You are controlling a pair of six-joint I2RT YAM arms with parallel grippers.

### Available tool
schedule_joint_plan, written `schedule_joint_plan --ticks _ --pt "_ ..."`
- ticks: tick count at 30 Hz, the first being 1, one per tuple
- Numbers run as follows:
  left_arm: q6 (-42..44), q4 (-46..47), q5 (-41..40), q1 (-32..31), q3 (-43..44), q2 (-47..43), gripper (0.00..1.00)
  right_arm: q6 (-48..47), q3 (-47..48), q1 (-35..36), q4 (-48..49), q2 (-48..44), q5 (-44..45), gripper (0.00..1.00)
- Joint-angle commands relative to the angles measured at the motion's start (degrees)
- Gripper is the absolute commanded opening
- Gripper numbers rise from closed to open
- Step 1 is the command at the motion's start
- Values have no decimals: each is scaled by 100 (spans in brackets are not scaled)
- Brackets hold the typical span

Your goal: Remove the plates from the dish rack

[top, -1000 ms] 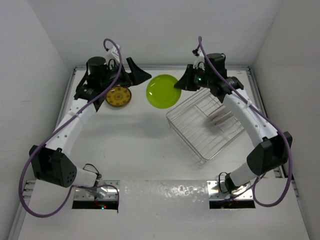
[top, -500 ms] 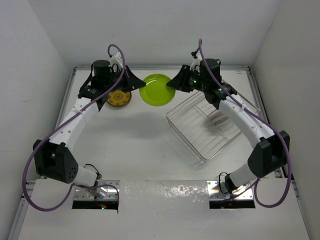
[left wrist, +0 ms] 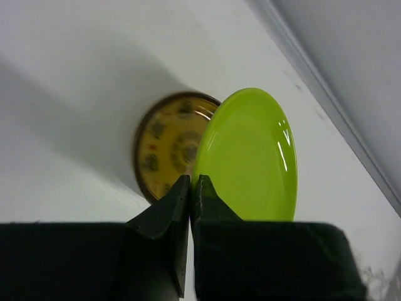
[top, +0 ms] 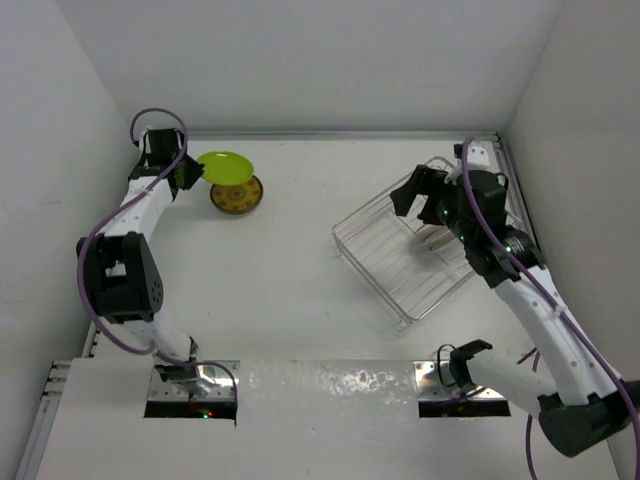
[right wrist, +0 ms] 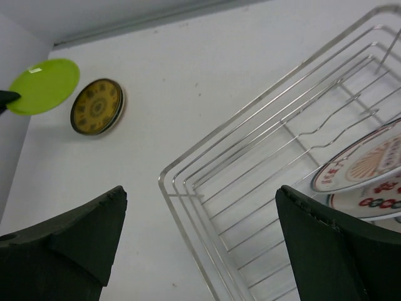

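My left gripper (left wrist: 191, 184) is shut on the rim of a lime green plate (left wrist: 247, 157), which it holds tilted just above a yellow-orange speckled plate (left wrist: 164, 145) lying on the table. From above, the left gripper (top: 188, 170) and lime green plate (top: 225, 167) are at the far left, with the speckled plate (top: 237, 194) below them. My right gripper (right wrist: 200, 194) stands wide open and empty over the silver wire dish rack (right wrist: 207, 163). Two white plates (right wrist: 363, 164) with orange and red pattern lean in the rack's right part. From above, the right gripper (top: 418, 198) hovers over the rack (top: 390, 270).
The rack sits skewed at the right of the table, near the right wall. A raised rail (top: 330, 133) runs along the table's back edge. The left wall stands close behind the left gripper. Bare table (top: 270, 290) lies between the speckled plate and the rack.
The lime green plate passed from the right gripper to the left, which shut on it and carried it left above the speckled plate. The right gripper opened and drew back over the rack.
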Motion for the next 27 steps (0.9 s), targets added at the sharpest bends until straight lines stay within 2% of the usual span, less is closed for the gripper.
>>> schedule_joint_plan --ticks 1,5,11,12,14,15,16,17,22,23,27 --pt "-255 82 -486 99 470 515 0 -584 24 21 -351 -389 387 99" --pt "-62 107 -494 258 848 974 0 -988 138 21 -545 -679 80 99" --pt "9 -103 -38 276 956 1590 0 -1121 77 12 -607 -636 -237 99" --pt "-9 -103 32 267 911 1617 3 -1121 77 21 -624 -601 -211 99" --pt "17 -164 155 258 850 1626 17 -1095 138 21 -685 -513 -53 99" --pt "52 -182 156 232 841 1599 48 -1094 164 21 -773 -417 17 99" --pt "87 -400 191 179 893 1591 64 -1077 252 21 -834 -355 200 99" --pt "218 -506 313 118 937 1556 99 -1077 322 21 -913 -294 333 99" --pt "649 -1138 -204 -505 1025 915 100 -936 692 12 -1485 75 1518 99" --pt "729 -1210 -283 -585 1008 609 100 -910 727 21 -1607 111 1999 99" --pt "1335 -1657 -696 -1330 911 -262 100 -831 736 -390 -1793 278 2399 99"
